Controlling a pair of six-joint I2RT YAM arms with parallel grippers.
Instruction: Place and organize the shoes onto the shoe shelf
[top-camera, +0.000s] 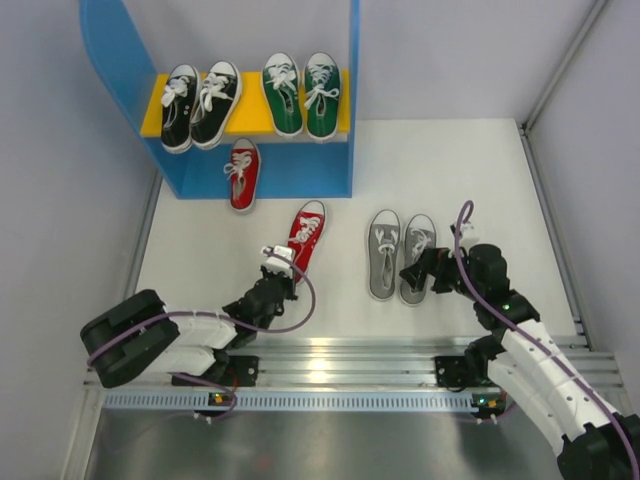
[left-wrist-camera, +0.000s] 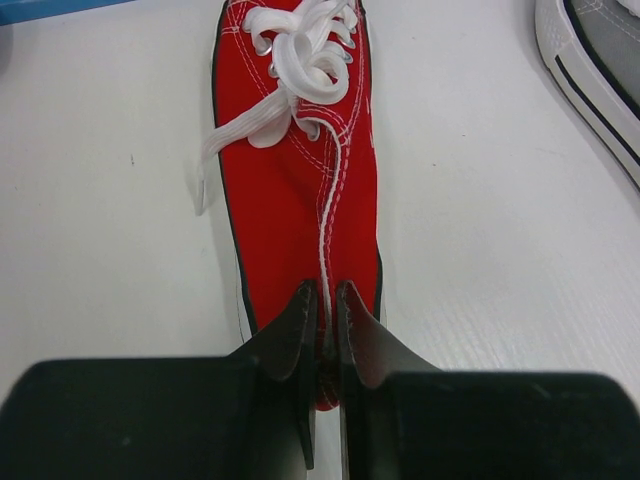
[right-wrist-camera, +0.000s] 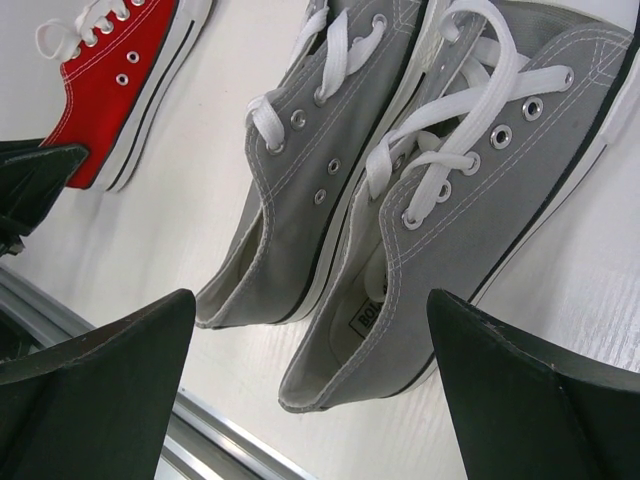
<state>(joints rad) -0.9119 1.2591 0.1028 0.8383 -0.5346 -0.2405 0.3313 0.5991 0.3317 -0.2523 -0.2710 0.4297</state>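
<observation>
Red canvas is pinched between the fingers of the left gripper (left-wrist-camera: 325, 300). They are clenched on the heel rim of a red shoe (left-wrist-camera: 300, 170). This shoe lies flat on the white table (top-camera: 450, 170) around the middle, its toe pointing toward the far edge and a little to the right. Just to its right the grey pair (top-camera: 400, 255) lies side by side, toes toward the far edge as well.

The right gripper (right-wrist-camera: 310, 300) hangs over the heels of that pair with its fingers spread wide, grasping nothing. Whether it touches the shoes cannot be told.

Against the table's far edge, toward the left, stands the shoe shelf (top-camera: 352, 90). A second red shoe (top-camera: 243, 175) lies on its lower level, one end jutting past the front edge. On the yellow board (top-camera: 250, 120) above sit the black pair (top-camera: 200, 105) at the left and the green pair (top-camera: 302, 95) at the right.
</observation>
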